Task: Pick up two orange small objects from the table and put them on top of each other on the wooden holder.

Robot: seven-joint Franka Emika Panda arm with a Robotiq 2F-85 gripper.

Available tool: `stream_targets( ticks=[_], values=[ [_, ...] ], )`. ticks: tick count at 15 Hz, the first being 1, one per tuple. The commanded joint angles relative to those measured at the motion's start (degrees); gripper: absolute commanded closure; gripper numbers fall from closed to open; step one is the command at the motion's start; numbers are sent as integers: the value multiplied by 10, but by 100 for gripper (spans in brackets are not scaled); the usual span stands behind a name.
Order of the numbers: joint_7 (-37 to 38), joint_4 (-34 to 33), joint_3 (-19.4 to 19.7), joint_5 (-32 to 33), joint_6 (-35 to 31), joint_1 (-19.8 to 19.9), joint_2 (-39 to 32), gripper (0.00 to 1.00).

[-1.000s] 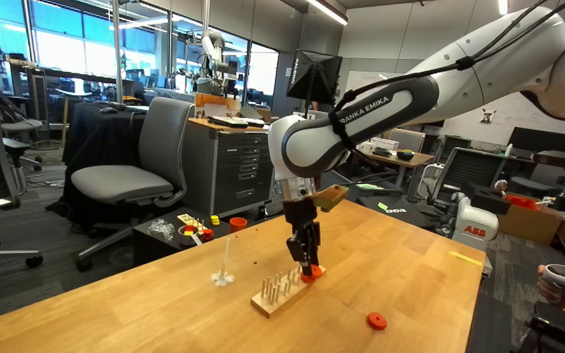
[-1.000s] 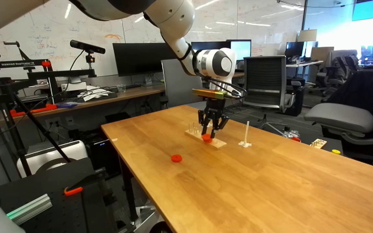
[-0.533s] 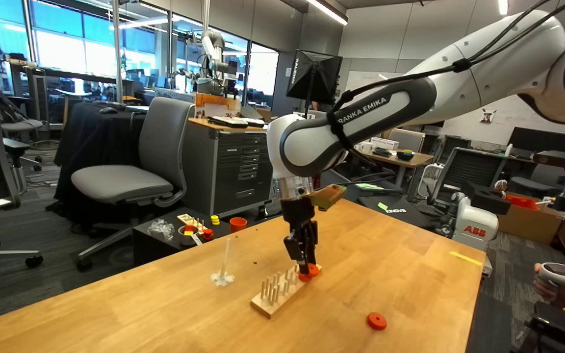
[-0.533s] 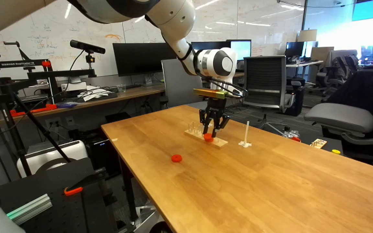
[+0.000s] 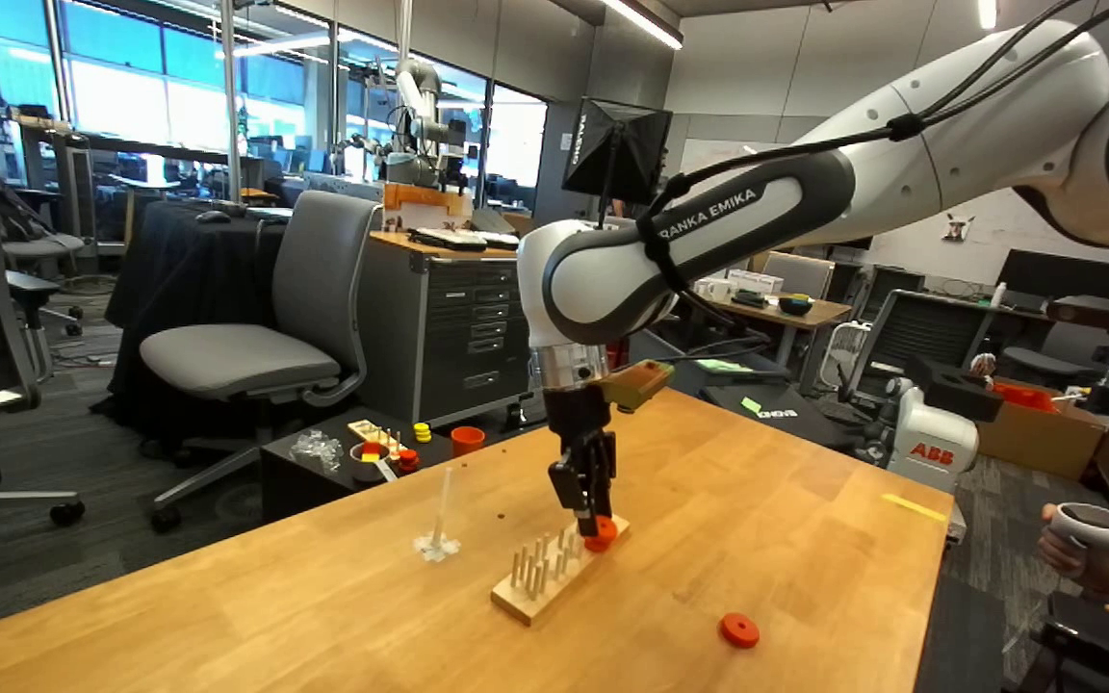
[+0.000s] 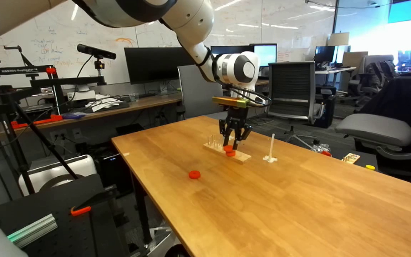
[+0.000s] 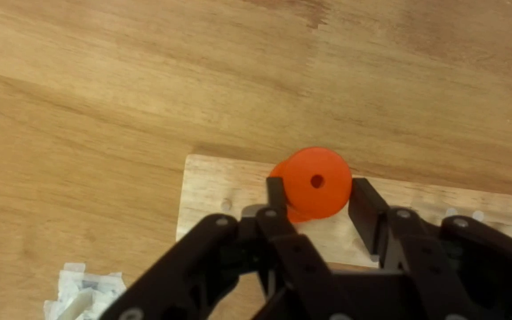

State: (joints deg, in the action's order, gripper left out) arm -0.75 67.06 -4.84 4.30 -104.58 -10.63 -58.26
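Note:
The wooden holder (image 5: 528, 602) lies on the table (image 5: 805, 539), several thin pegs rising from one half. My gripper (image 7: 318, 183) is shut on an orange small object (image 7: 320, 200), a flat disc with a centre hole, pinched at its sides. Beneath it, another orange disc (image 6: 231, 154) rests on the holder; in the wrist view most of it is covered by the held one, which sits off-centre over it. An exterior view shows the held disc (image 6: 228, 148) just above the lower one. A loose orange disc (image 5: 739, 630) lies on the table, apart from the holder.
A thin upright rod (image 5: 442, 510) is taped to the table near the holder. Beyond the table edge, a low black stand carries a second pegged board (image 5: 372, 435), yellow discs (image 5: 422, 432) and an orange cup (image 5: 467, 441). A hand holds a white controller (image 5: 1094, 529).
My gripper has shifted slightly toward the pegged half, taking the held disc along. The lower disc now shows more clearly beneath it. The loose disc has stayed put.

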Motion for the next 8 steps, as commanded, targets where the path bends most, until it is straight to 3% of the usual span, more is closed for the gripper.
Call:
stream_targets(
  ticks=[1, 8],
  values=[
    [7, -18, 1, -4, 15, -7, -3, 84],
    [11, -44, 4, -8, 31, -4, -18, 84]
  ],
)
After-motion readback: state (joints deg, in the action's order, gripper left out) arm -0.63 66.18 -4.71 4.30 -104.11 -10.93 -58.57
